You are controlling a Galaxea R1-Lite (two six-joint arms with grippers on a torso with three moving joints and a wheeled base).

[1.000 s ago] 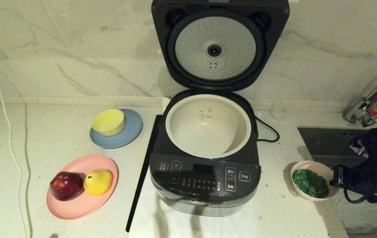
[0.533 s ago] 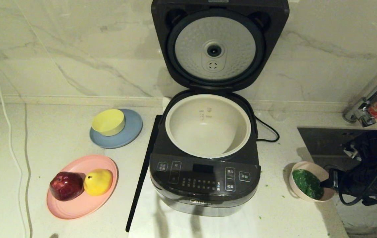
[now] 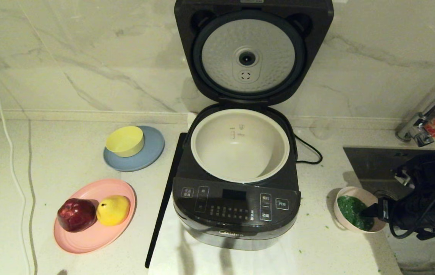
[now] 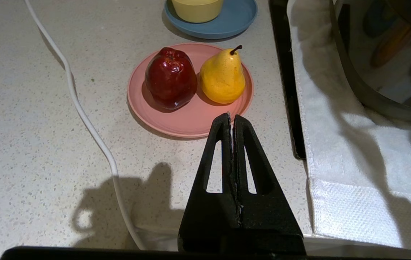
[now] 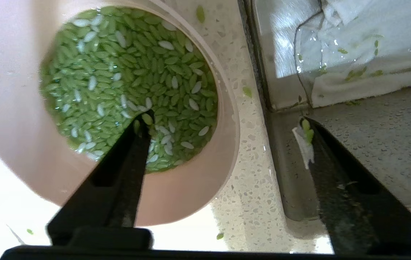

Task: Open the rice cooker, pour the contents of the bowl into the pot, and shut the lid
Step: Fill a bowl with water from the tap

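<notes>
Lid up, pot bare, R hand straddling bowl rim – pour not started.

Rice cooker (image 3: 236, 208) sits mid-counter w/ lid (image 3: 253, 53) standing fully open against the wall, so step 1 looks done; pot (image 3: 240, 145) shows only its off-white inside, nothing green in it. Bowl (image 3: 341, 219) is on the counter (image 3: 68, 160) just right of the cooker, contents (image 5: 129, 79) all in it. My right hand (image 5: 223, 126) is spread apart: one finger inside over the green bits, the other outside past the rim. Not clamped yet, I think, though head view is dim there. Left hand (image 4: 231, 119) is pressed together, parked over the counter near the pink plate (image 4: 191, 121). Left to do: grip, lift, pour, shut lid.
</notes>
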